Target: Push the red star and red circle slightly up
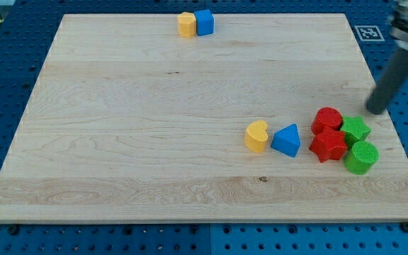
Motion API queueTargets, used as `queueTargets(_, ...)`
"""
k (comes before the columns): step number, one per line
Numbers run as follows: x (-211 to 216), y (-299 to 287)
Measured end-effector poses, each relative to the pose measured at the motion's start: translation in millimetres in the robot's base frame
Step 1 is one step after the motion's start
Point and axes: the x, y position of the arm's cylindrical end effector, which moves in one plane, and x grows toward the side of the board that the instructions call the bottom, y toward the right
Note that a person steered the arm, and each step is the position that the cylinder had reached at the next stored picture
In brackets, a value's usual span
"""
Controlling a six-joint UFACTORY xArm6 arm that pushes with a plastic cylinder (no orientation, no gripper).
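My tip [374, 110] sits just up-right of the red circle [326, 119] and red star [329, 145]

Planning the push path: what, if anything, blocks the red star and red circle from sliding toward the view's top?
Nothing visible: bare board lies above the red circle, which itself sits directly above the red star. My tip is up-right of them.

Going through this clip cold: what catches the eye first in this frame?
A tight cluster at the view's lower right: the red circle, red star, green star and green cylinder packed together. My tip sits just to the upper right of them, near the board's edge. A yellow block and blue block pair up at the top.
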Motion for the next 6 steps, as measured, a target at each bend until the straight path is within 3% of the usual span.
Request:
queueTargets(2,68.7,28.5)
queueTargets(4,158.3,-9.7)
queueTargets(6,157.9,-80.0)
